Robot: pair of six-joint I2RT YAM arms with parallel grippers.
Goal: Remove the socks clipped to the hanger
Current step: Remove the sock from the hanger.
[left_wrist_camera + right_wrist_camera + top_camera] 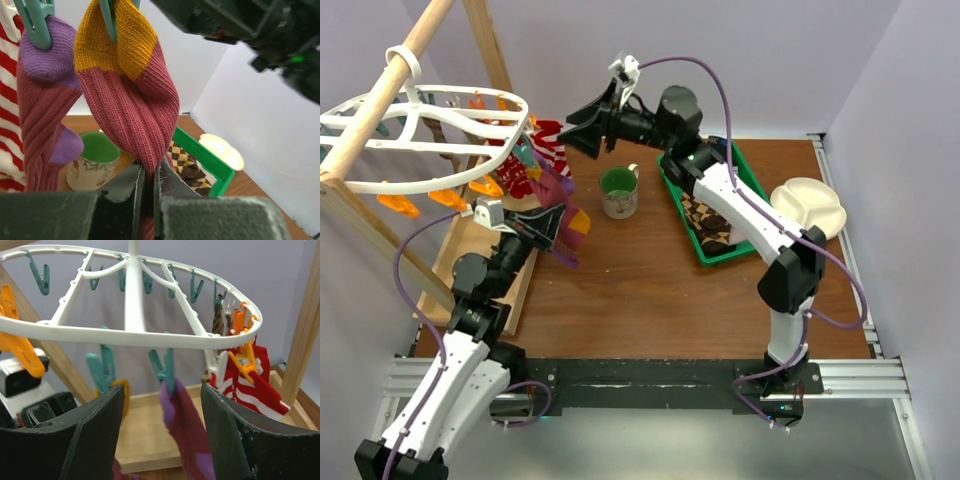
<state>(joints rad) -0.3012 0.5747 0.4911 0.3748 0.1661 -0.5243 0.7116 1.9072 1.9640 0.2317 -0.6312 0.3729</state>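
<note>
The left gripper is pinched tight on the middle of the maroon-and-yellow sock, the fabric squeezed between its two dark jaws. That sock hangs straight above the grip, its yellow top caught in a teal clip on the white hanger. Just to its left hangs the maroon-and-purple sock, and beyond that the red-and-white striped sock.

The right gripper is out to the right of the hanger's rim with its jaws spread wide and nothing in them. The maroon-and-purple sock dangles beyond their tips, nearer the right-hand finger. The striped sock hangs just outside that finger, on orange clips.

Over on the table, a black-and-tan checkered sock lies in the green tray, with a green mug between the tray and the hanging socks.
</note>
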